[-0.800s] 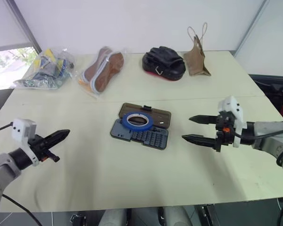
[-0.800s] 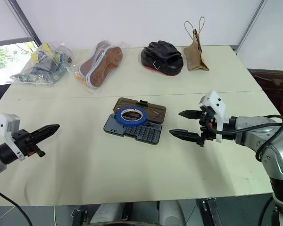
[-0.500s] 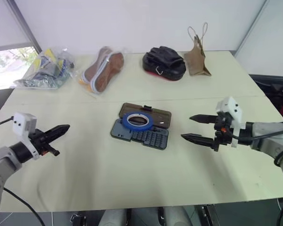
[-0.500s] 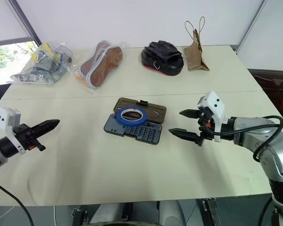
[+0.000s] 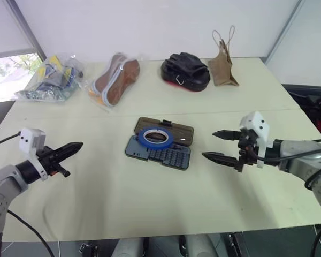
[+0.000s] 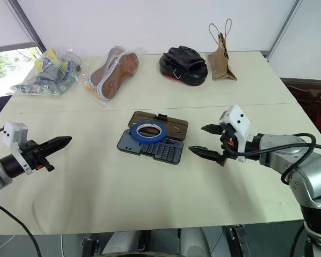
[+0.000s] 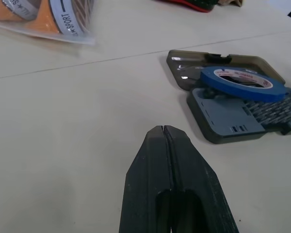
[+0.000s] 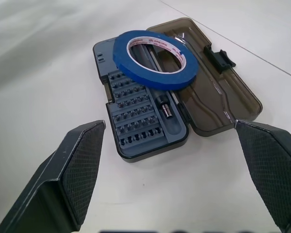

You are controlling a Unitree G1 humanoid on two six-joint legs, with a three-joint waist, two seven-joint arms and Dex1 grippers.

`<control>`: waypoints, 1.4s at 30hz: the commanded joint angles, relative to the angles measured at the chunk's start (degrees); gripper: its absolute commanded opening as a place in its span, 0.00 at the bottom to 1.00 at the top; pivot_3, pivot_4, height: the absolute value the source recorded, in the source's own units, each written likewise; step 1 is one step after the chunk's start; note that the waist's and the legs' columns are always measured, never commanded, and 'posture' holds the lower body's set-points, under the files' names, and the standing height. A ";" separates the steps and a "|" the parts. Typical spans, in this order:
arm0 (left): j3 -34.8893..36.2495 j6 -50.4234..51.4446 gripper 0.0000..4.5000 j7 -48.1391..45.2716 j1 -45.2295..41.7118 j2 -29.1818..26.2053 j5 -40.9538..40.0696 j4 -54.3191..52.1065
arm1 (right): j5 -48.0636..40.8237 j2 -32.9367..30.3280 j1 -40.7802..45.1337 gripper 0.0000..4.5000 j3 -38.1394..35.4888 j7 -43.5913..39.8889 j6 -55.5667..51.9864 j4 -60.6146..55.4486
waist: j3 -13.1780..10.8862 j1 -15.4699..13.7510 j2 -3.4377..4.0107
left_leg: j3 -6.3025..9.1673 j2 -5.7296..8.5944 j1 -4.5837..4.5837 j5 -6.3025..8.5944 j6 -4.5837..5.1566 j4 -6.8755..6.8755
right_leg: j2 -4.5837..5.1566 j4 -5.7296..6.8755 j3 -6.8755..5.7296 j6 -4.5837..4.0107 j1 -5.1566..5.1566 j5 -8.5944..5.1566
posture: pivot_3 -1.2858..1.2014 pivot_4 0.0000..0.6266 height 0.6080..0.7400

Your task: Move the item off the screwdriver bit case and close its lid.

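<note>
The screwdriver bit case lies open in the middle of the table, its dark grey-blue tray toward me and its smoky brown lid flat behind. The item, a thin blue tape ring, rests across tray and lid near the hinge. My right gripper hovers to the right of the case, open wide, fingers pointing at it. In the right wrist view the case and ring sit between the spread fingers. My left gripper is shut, far left of the case, pointing toward it.
Along the table's far edge lie a plastic bag of packets, bagged shoe insoles, a black pouch and a brown paper bag. Bare tabletop surrounds the case.
My right gripper has edged left toward the case, still open. My left gripper has shifted slightly right and away from me, still shut. Case and ring have not moved.
</note>
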State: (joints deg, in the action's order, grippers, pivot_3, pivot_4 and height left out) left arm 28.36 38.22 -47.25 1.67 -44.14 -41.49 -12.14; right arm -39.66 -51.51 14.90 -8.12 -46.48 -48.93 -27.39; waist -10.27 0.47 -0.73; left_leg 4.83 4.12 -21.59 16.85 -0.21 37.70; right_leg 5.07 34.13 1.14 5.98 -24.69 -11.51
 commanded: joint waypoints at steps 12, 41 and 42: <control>-7.91 0.62 0.00 -10.55 -3.29 -6.08 -0.29 -3.82 | 12.85 10.12 15.58 0.99 19.94 -3.20 11.26 6.87 | -0.04 0.31 -0.01 | -0.01 -0.02 0.03 -0.01 -0.01 -0.04 | -0.06 0.04 0.00 -0.01 -0.04 0.01 | 0.52 0.24 1.00; -6.05 0.47 0.00 -0.08 1.64 0.93 -2.09 -11.17 | 33.77 28.32 25.65 0.36 31.90 -11.36 27.97 37.43 | 0.00 0.60 0.00 | -0.02 0.05 0.12 -0.15 -0.25 -0.49 | -0.16 0.22 0.06 0.15 -0.32 0.14 | 0.52 0.24 1.00; -6.13 0.36 0.00 0.04 1.78 1.10 -1.99 -11.19 | 33.96 28.39 25.68 0.25 31.79 -11.42 28.00 37.35 | 0.01 0.59 0.00 | -0.02 0.05 0.12 -0.15 -0.25 -0.50 | -0.16 0.22 0.06 0.15 -0.31 0.14 | 0.52 0.24 1.00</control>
State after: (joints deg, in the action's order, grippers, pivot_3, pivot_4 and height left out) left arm 20.99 39.50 -47.50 3.06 -43.18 -43.03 -21.15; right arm -5.88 -23.53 41.18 22.70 -56.80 -20.33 10.20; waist -10.26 1.06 -0.73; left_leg 4.82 4.17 -21.46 16.69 -0.47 37.20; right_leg 4.91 34.35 1.20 6.13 -25.00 -11.37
